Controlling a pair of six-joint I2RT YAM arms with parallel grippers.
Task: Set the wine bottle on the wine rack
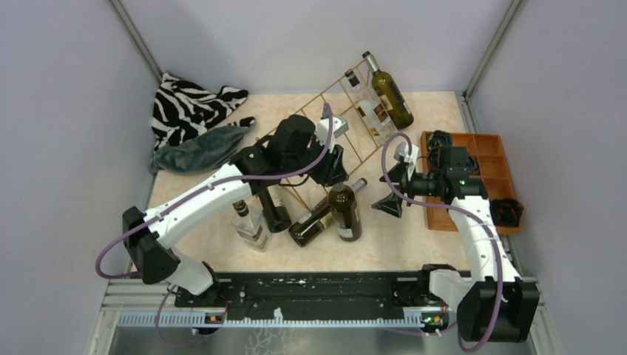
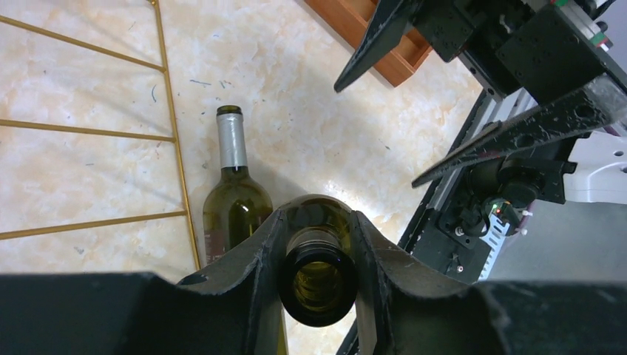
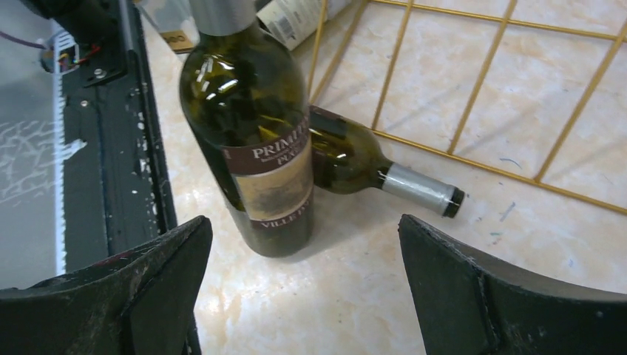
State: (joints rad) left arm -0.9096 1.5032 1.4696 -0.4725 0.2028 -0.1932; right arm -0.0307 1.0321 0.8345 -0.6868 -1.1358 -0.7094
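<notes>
One dark wine bottle point(image 1: 346, 214) stands upright on the table point(image 1: 414, 244) at about 6 o'clock of the wine rack point(image 2: 173, 111), its neck pinched in the closed left gripper point(image 2: 318, 222). The right gripper point(image 3: 302, 229) hangs wide open and empty at its 3 o'clock. Farther off at 12 o'clock two bottles point(image 1: 392, 96) already lie on the gold frame, so I judge the grasp made, with lifting and laying into a cell left.
</notes>
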